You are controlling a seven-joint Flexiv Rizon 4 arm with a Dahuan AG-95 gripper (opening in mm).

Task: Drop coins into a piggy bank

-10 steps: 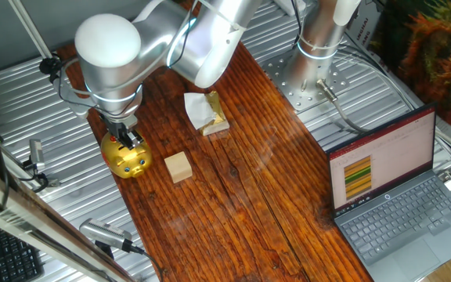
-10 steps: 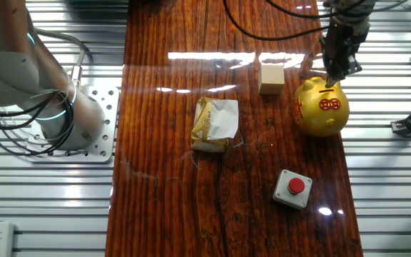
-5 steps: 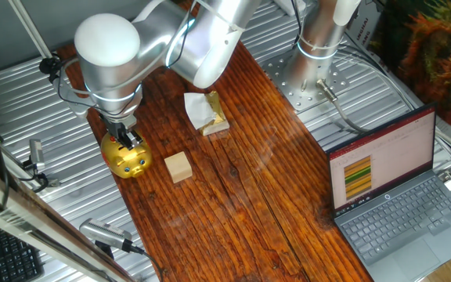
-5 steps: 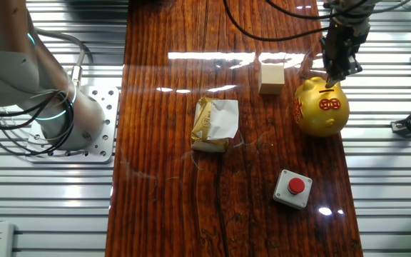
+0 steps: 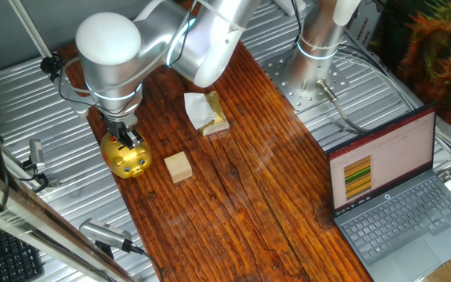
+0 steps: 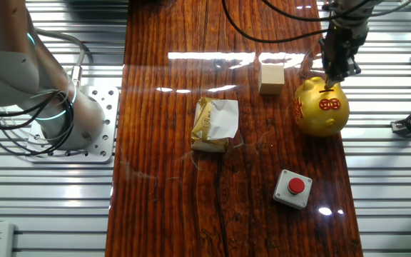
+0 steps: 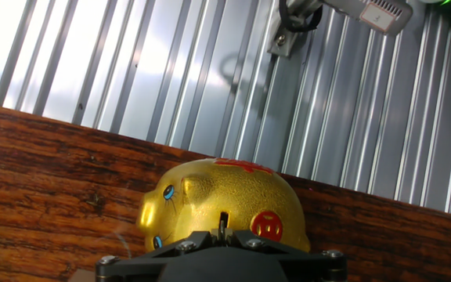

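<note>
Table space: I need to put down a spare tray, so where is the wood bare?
The near end past the red button is free, as is the strip left of the wrapped packet. It is crowded by the wooden cube, piggy bank and gripper.

Wooden cube (image 6: 271,78), red button (image 6: 296,186), laptop (image 5: 394,196).

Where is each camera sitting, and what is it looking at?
One fixed view: high up beside the table, looking down along it; the silver arm hangs over the piggy bank.
The other fixed view: almost straight overhead; the arm's base and the gripper show.
Hand view: on the hand, facing the piggy bank; only the gripper's dark body shows.
All three share the pig; both fixed views share the wooden cube.
</note>
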